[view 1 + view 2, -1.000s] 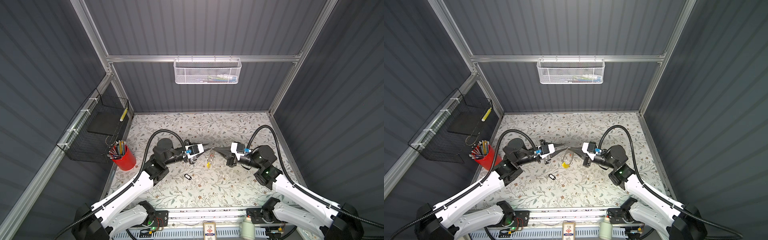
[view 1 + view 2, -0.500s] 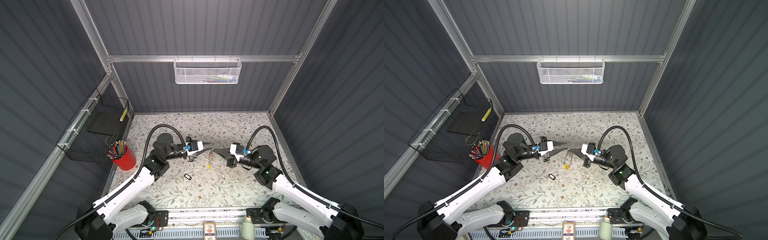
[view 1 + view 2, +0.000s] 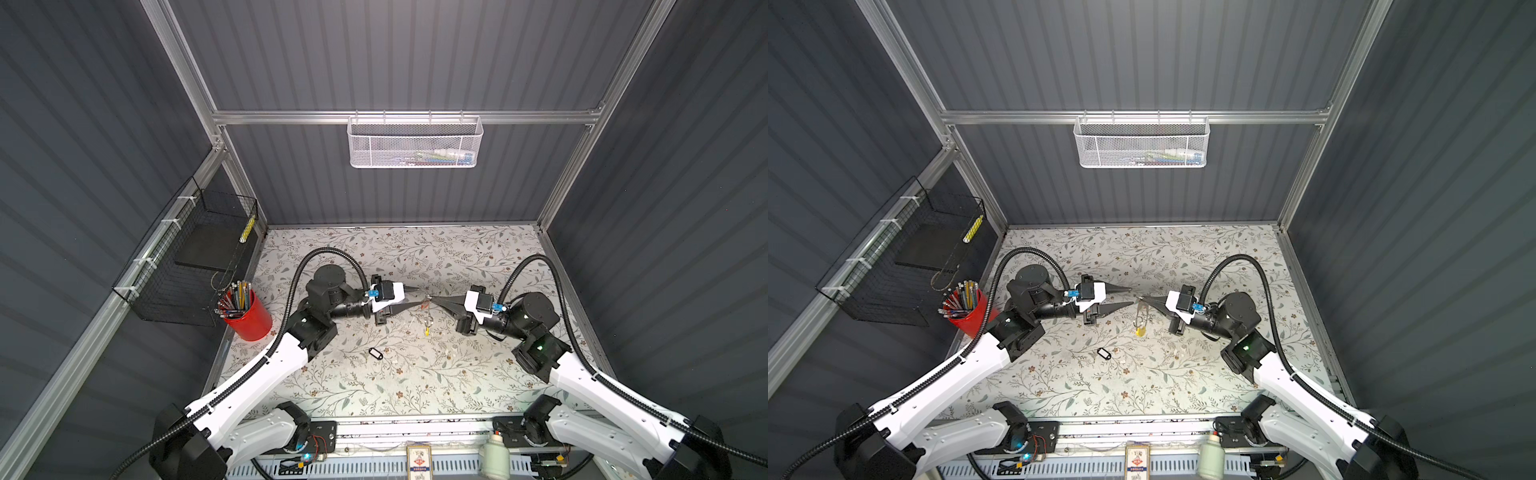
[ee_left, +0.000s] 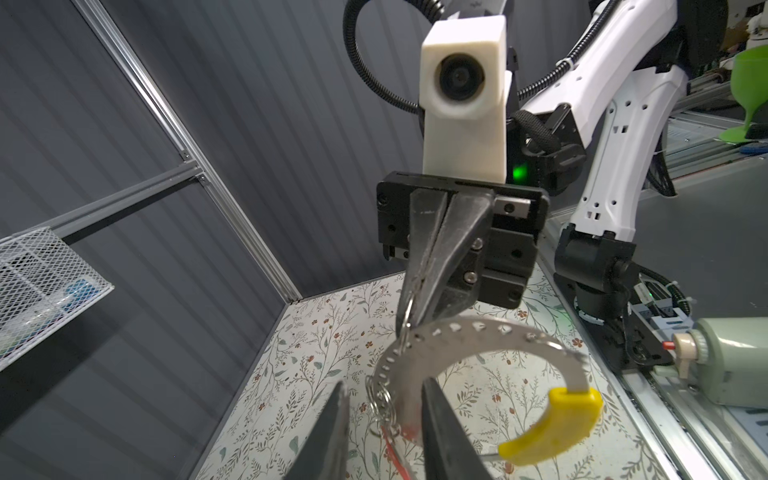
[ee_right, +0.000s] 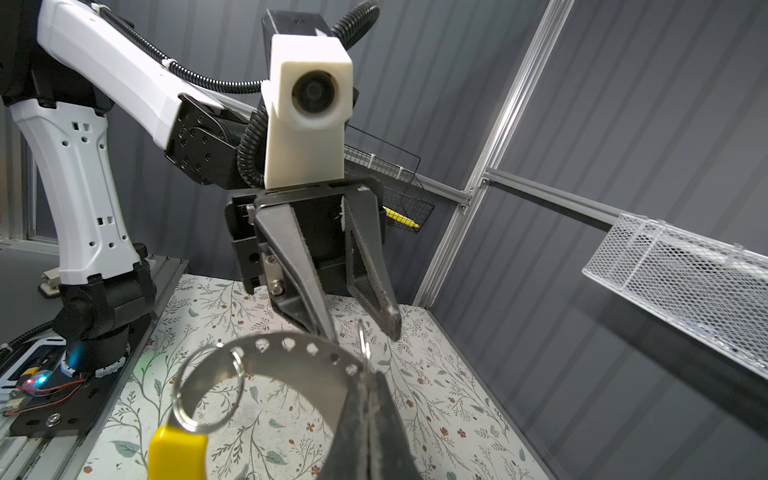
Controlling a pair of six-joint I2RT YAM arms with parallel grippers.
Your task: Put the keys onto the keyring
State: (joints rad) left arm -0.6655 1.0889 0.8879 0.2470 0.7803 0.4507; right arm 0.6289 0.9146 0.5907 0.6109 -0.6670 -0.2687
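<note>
Grips the keyring (image 4: pixel 478 332) with the right gripper (image 4: pixel 405 328), pinched tight on the perforated grey band, up above the flowered table (image 3: pixel 415 386) and near its middle in both top views. Lets the hoop hang down from the tips, with the yellow segment (image 3: pixel 1140 331) at the low end. Holds the left gripper (image 3: pixel 1131 296) just opposite, tip facing tip, with its two fingers (image 4: pixel 436 432) clearly parted and clamping nothing. Shows the orange-red key (image 3: pixel 424 306) right at the meeting tips in a top view, and in the left wrist view a short chain of small rings (image 4: pixel 382 399) in the gap between those fingers, just beside the band. Cannot tell about any threading of this key on the hoop. Carries also a thin split ring (image 5: pixel 208 386) around the band, next to the yellow segment. Leaves the black-framed key (image 3: pixel 375 353) flat on the table, well apart from the hoop, nearer to the front edge and on the side of the left arm.
</note>
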